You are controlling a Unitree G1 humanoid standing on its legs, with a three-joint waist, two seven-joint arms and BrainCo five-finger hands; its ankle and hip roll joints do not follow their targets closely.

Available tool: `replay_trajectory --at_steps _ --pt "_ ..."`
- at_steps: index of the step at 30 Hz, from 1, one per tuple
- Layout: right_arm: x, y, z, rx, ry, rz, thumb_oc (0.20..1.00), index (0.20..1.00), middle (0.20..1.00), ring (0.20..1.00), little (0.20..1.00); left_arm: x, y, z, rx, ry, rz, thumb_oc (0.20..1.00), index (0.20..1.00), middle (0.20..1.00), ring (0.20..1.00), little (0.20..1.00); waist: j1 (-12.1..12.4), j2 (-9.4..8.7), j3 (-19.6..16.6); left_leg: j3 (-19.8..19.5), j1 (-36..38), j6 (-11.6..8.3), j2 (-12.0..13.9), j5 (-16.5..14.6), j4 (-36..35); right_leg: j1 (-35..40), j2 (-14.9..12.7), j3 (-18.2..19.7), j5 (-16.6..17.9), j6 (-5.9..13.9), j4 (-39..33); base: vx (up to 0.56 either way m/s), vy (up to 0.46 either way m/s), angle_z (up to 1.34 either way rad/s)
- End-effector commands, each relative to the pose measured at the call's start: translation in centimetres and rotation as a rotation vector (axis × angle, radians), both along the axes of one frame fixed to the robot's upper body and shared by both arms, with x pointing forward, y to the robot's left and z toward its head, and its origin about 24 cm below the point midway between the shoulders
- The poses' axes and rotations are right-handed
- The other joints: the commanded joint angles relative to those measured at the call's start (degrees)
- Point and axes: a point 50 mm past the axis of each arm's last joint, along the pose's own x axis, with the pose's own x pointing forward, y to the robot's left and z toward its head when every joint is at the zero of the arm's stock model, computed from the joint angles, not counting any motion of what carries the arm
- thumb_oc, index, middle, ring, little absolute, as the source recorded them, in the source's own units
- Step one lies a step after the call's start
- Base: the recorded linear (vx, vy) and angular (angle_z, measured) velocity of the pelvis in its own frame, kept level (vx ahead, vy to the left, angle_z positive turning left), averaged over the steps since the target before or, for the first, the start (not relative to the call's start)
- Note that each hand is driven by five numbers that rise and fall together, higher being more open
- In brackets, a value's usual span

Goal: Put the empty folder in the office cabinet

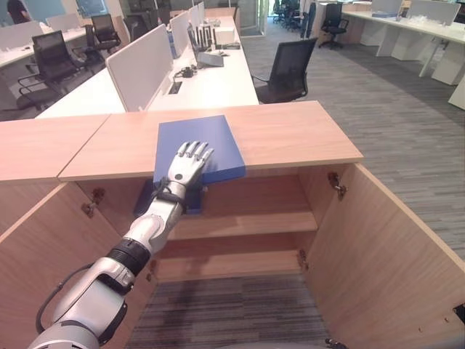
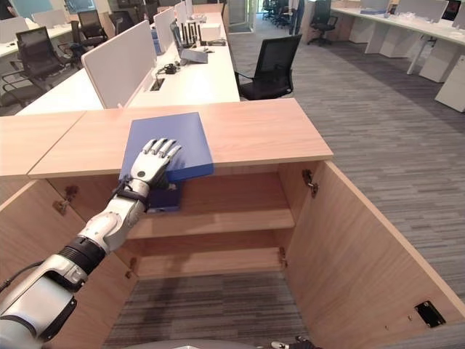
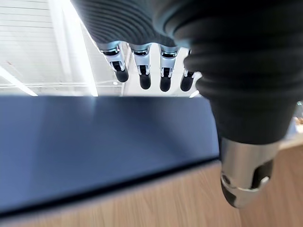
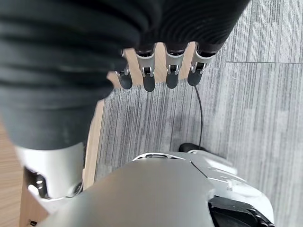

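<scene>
One blue folder point(image 1: 197, 145) lies flat on top of the wooden cabinet point(image 1: 290, 134), its near edge hanging past the front lip above the open compartment. We see a second blue item point(image 2: 164, 198) on the upper shelf point(image 1: 247, 222) just beneath it, partly hidden by our wrist.

Risk, as we judge it: the folder overhangs the lip, so a push from above could tip it off the edge and drop it to the floor instead of onto a shelf. A slide without a grip could also skew it against the open right door point(image 1: 385, 254).

Our left hand point(image 1: 187, 163) rests on the folder's near part, fingers point(image 1: 196, 150) straight and slightly spread, palm down, thumb at the near edge and reaching below it in the left wrist view; nothing is pinched. We read this as pressing or steadying, not holding.

Our right hand point(image 4: 156, 71) hangs low over the grey carpet point(image 4: 255, 94), fingers relaxed, empty.
</scene>
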Motion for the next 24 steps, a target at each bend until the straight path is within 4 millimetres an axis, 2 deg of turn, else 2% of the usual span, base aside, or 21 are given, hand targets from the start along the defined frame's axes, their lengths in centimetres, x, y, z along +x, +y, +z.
replay_trajectory --at_steps 1,9,14,15,16,17,19,24 --pt "0.3 0.3 -0.1 -0.016 0.013 0.023 1.000 1.000 1.000 1.000 1.000 1.6 0.9 2.7 0.037 -0.080 0.043 1.000 1.000 1.000 1.000 1.000 -0.18 -3.98 0.59 -1.50 3.66 2.63 -5.24 -7.86 -1.12 7.44 0.83 0.33 8.16 5.98 -14.52 0.00 0.000 0.00" --pt "-0.1 0.7 -0.2 -0.003 0.020 0.019 1.000 1.000 1.000 1.000 1.000 0.8 1.6 0.0 0.030 0.012 0.074 1.000 1.000 1.000 1.000 1.000 0.05 -3.90 0.55 -1.54 4.44 2.70 -5.34 -8.07 -1.12 8.18 0.85 0.35 7.82 5.89 -14.52 0.00 0.000 0.00" --pt "-0.2 0.6 -0.2 -0.015 0.023 0.028 1.000 1.000 1.000 1.000 1.000 1.3 3.6 -1.7 0.114 0.061 0.211 1.000 1.000 1.000 1.000 1.000 -0.33 -3.91 0.54 -1.40 4.83 2.71 -5.32 -8.10 -1.12 8.48 0.88 0.44 7.77 5.83 -14.52 0.00 0.000 0.00" --pt "-0.2 0.6 -0.2 -0.017 0.023 0.029 1.000 1.000 1.000 1.000 1.000 1.3 3.8 -2.0 0.124 0.073 0.230 0.824 0.824 0.824 0.824 0.824 -0.41 -3.91 0.56 -1.38 4.86 2.70 -5.36 -8.10 -1.12 8.46 0.91 0.52 7.79 5.81 -14.52 0.00 0.000 0.00" --pt "-0.2 0.6 -0.2 -0.017 0.024 0.030 1.000 1.000 1.000 1.000 1.000 1.4 4.1 -2.1 0.147 0.081 0.244 0.533 0.533 0.533 0.533 0.533 -0.48 -3.89 0.59 -1.35 4.93 2.72 -5.38 -8.13 -1.12 8.49 0.92 0.59 7.79 5.80 -14.52 0.00 0.000 0.00" --pt "-0.1 0.6 -0.2 -0.018 0.022 0.031 1.000 1.000 1.000 1.000 1.000 1.5 4.5 -2.4 0.170 0.092 0.258 0.200 0.200 0.200 0.200 0.200 -0.53 -3.87 0.62 -1.26 5.01 2.71 -5.38 -8.16 -1.12 8.52 0.93 0.58 7.81 5.82 -14.52 0.00 0.000 0.00" --pt "0.0 0.8 -0.2 -0.012 0.016 0.038 1.000 1.000 1.000 1.000 1.000 1.5 5.8 -3.1 0.253 0.122 0.305 0.200 0.200 0.200 0.200 0.200 -0.66 -3.78 0.58 -1.07 5.27 2.70 -5.43 -8.28 -1.12 8.67 0.97 0.64 7.81 5.89 -14.52 0.01 0.000 -0.04" --pt "0.1 0.9 -0.3 -0.011 0.010 0.044 1.000 1.000 1.000 1.000 1.000 1.6 6.5 -3.1 0.263 0.115 0.342 0.200 0.200 0.200 0.200 0.200 -0.83 -3.77 0.59 -0.94 5.41 2.65 -5.46 -8.36 -1.12 8.77 0.93 0.72 7.76 5.93 -14.52 0.00 0.000 0.00"
